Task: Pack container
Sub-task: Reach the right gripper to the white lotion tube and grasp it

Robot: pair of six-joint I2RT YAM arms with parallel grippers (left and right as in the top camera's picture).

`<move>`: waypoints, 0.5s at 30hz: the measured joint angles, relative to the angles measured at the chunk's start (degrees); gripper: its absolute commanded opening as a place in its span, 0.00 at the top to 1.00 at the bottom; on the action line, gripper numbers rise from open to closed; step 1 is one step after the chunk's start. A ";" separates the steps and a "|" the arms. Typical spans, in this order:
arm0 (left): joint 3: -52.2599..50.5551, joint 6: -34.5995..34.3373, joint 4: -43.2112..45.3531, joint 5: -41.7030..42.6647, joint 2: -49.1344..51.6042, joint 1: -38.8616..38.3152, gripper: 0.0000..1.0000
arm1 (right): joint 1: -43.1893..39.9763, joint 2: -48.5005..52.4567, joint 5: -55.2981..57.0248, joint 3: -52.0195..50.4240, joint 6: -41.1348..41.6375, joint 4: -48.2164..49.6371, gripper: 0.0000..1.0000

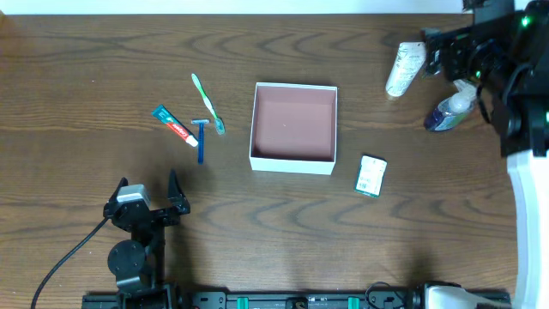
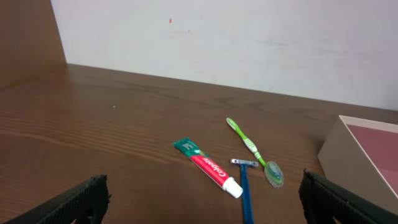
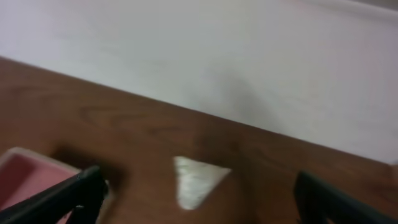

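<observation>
The box (image 1: 292, 163) is sitting near the middle of the table (image 1: 77, 60), and its pink-brown floor is showing bare, so I judge that packing is not yet begun: nothing is lying inside it. Six items are waiting outside. To the box's left, the toothpaste (image 1: 175, 127), razor (image 1: 202, 142) and toothbrush (image 1: 208, 103) are lying close together, the razor's head just beside the toothpaste's cap end and the brush's head. To the right, a small green packet (image 1: 371, 175) is lying near the box's front corner, while a white tube (image 1: 405, 69) and a blue bottle (image 1: 448, 112) are lying farther off toward the back edge. The left gripper (image 1: 144, 197) is hovering low at the near edge of the table, well apart from the toothpaste group, with its jaws standing wide and gripping nothing; its wrist view is looking out over those three items. The right gripper (image 1: 433, 53) is hanging high above the table, jaws likewise spread and empty; its wrist view is blurred, but a pale shape, probably the tube, is showing between the fingers (image 3: 68, 199). Every item is waiting to be lifted into the box, and the tube looks likely to be the first.
</observation>
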 measured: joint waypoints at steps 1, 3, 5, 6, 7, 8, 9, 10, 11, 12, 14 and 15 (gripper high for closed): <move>0.00 0.00 0.00 0.00 0.00 0.00 0.02 | -1.07 0.98 0.26 0.07 -0.17 0.66 0.07; 0.00 0.00 0.00 0.00 0.00 0.00 0.02 | -2.97 2.95 0.61 0.11 -0.68 1.92 0.05; 0.00 0.00 0.00 0.00 0.00 0.00 0.02 | -4.96 5.44 0.55 0.11 -0.96 3.17 0.05; 0.00 0.00 0.00 0.02 0.00 0.00 0.02 | -5.77 6.71 0.26 0.11 -1.01 3.67 0.05; 0.00 0.00 0.00 0.00 0.00 0.00 0.02 | -6.34 7.76 -0.24 0.11 -1.14 4.02 0.05; 0.00 0.00 0.00 0.00 0.00 0.00 0.02 | -6.86 8.94 -1.01 0.11 -1.36 4.22 0.04; 0.00 0.00 0.00 0.00 0.00 0.00 0.02 | -7.15 9.90 -1.92 0.11 -1.55 4.28 0.03; 0.00 0.00 0.00 0.00 0.00 0.00 0.02 | -7.34 10.91 -3.15 0.11 -1.79 4.37 0.02; 0.00 0.00 0.00 0.02 0.00 0.00 0.02 | -7.48 11.82 -4.46 0.11 -2.03 4.46 0.02; 0.00 0.00 0.00 0.00 0.00 0.00 0.02 | -7.50 12.57 -5.81 0.11 -2.34 4.48 0.02; 0.00 0.00 0.00 0.00 0.00 0.00 0.02 | -7.52 13.92 -8.74 0.11 -2.99 4.72 0.01; 0.00 0.00 0.00 0.00 0.00 0.00 0.02 | -7.52 14.64 -10.32 0.11 -3.43 4.98 0.01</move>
